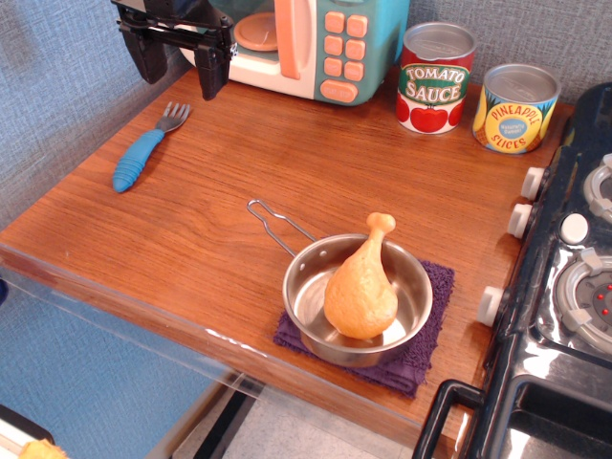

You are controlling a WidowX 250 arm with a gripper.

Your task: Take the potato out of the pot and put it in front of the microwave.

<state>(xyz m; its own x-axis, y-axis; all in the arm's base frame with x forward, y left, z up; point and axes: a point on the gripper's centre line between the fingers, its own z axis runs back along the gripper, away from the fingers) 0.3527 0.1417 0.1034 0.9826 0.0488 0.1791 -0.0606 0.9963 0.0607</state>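
Bright even light, sharp focus; glare on pot (308,287)

1. I am looking down at a wooden counter (287,182) with warm reddish-brown grain; it is filling most of my view.
2. A wall (57,96) covered in blue-grey textured fabric is rising from nine o'clock round to eleven, and a greyer stretch (535,29) is running behind the counter at one o'clock.
3. A black stove (564,316) with white knobs is sitting against the counter's edge at three to five o'clock.
4. A clear plastic strip (124,320) is edging the counter's near side at seven o'clock, catching glints of light.
5. Blue wall fabric is showing below at seven to eight o'clock.
6. Soft, even light is falling across everything.
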